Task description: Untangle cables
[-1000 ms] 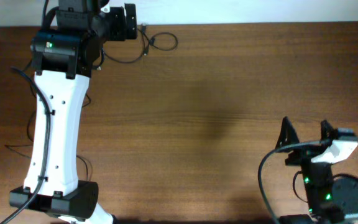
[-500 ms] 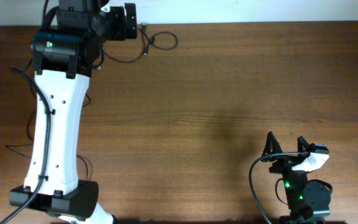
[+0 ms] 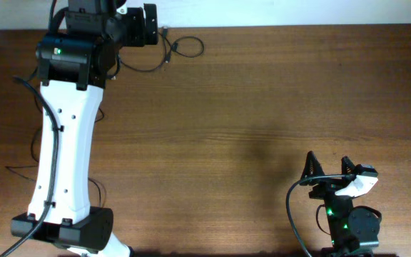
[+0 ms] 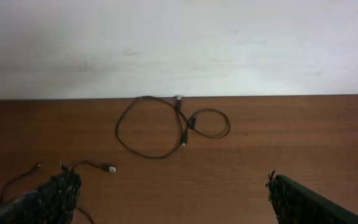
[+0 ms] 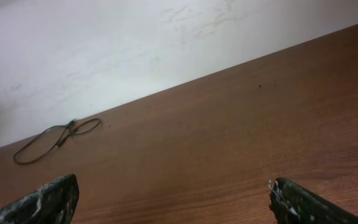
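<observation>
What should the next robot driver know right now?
Left gripper: open, empty, facing the looped cable.
Right gripper: open, empty, near right, far from the cables.
The looped cable lies at the far edge of the table, loops crossing; a second cord with a plug lies apart, nearer the left gripper.
Done: those two lie apart. Left: open the crossed loops.

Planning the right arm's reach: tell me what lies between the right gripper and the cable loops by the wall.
Only bare table lies between the right gripper and the cable loops; the overhead and right wrist views both show it.
</observation>
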